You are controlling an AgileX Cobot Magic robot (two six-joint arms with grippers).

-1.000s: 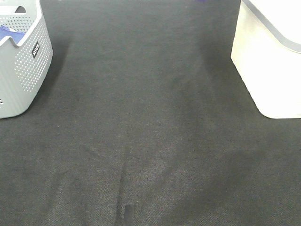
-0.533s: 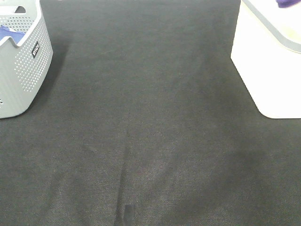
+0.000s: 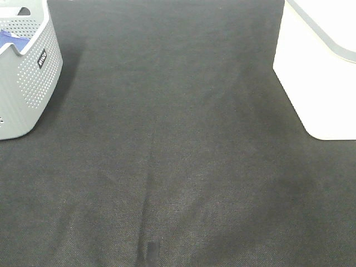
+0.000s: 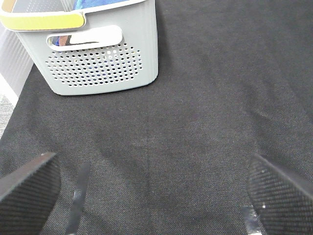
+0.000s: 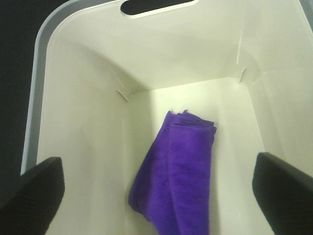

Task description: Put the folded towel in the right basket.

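The folded purple towel [image 5: 181,176] lies on the floor of the white right basket [image 5: 78,137], seen from above in the right wrist view. My right gripper [image 5: 156,196] hovers over the basket, open and empty, its two dark fingertips [image 5: 34,191] spread wide at either side. The basket's outer wall shows at the right edge of the high view [image 3: 317,78]; the towel is hidden there. My left gripper [image 4: 151,196] is open and empty above the black cloth, its fingertips [image 4: 281,196] spread apart. Neither arm shows in the high view.
A grey perforated basket [image 3: 28,78] stands at the far left with blue cloth inside; it also shows in the left wrist view [image 4: 98,54]. A black cloth [image 3: 178,156] covers the table between the two baskets.
Half a second ago a bit of purple towel showed at the top right over the white basket in the high view. Now it is gone from that view.
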